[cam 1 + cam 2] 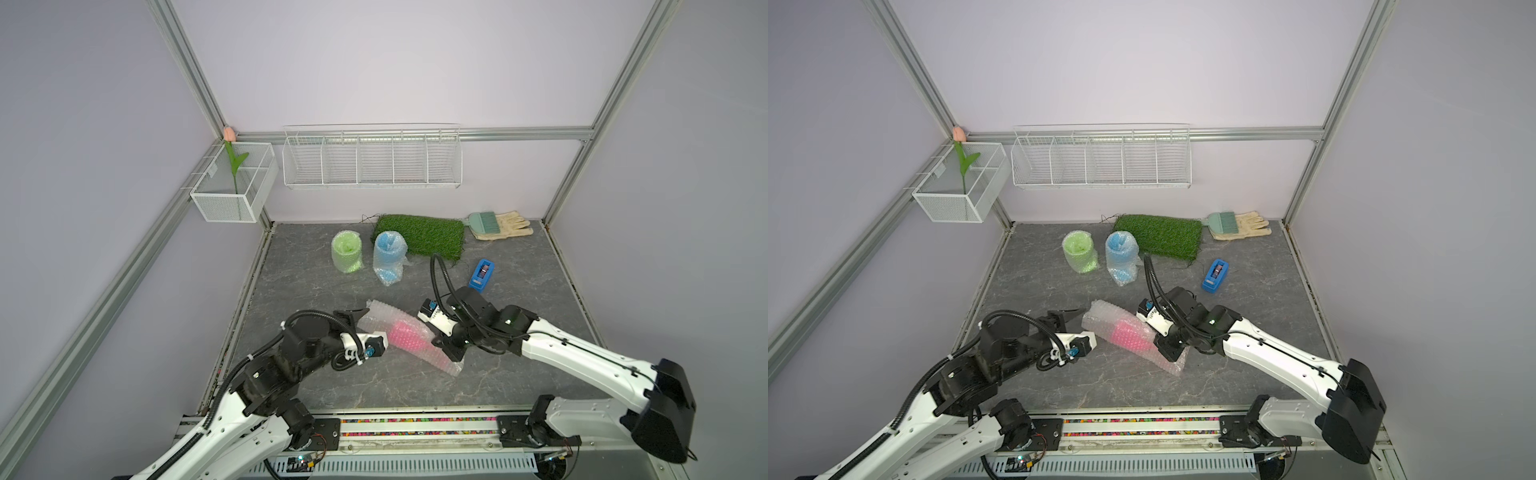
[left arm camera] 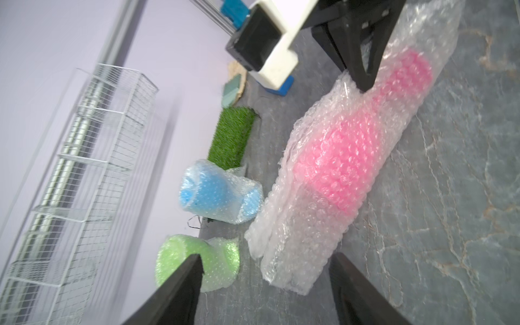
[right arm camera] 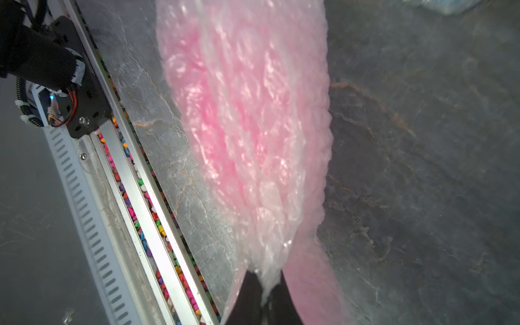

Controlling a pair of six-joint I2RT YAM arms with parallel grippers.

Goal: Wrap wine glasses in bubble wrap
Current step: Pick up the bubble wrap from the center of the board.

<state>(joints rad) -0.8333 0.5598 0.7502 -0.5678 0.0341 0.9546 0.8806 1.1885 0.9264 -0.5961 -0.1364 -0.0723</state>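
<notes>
A pink wine glass rolled in bubble wrap lies on its side mid-table. My right gripper is shut on the bubble wrap near the roll's near end, by the pink foot. My left gripper is open at the roll's far end. Its fingers stand wide apart, and the clear end of the roll lies just ahead of them, untouched. Behind stand a green wrapped glass and a blue wrapped glass.
A green grass mat lies at the back, with a glove and brush to its right. A blue tape dispenser sits just behind my right arm. A wire rack and a mesh basket hang on the walls.
</notes>
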